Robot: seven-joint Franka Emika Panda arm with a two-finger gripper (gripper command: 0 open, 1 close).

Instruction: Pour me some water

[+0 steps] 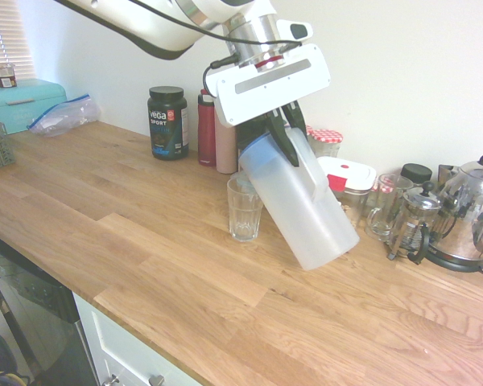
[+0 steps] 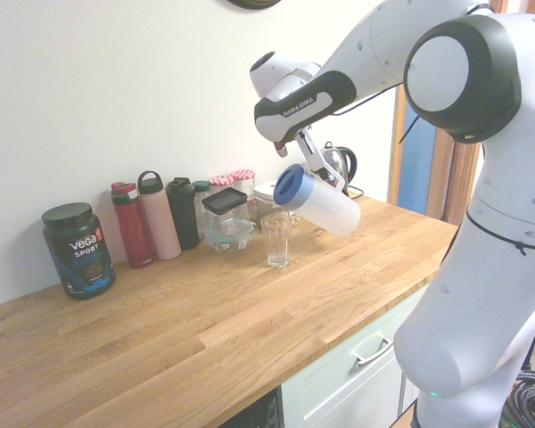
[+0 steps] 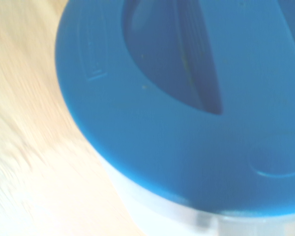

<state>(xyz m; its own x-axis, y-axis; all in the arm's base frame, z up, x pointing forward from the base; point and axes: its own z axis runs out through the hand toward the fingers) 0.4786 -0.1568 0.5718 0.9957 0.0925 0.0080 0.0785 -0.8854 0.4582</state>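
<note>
Above the counter (image 1: pixel 169 265), clamped jaws (image 1: pixel 283 138) hold the pitcher (image 1: pixel 299 205), tilted, clear of its front edge.

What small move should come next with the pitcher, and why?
Probably tip the pitcher a little further toward the glass: the gripper holds it slanted, its blue lid near the glass's rim but its base still lower, and no stream shows.
</note>
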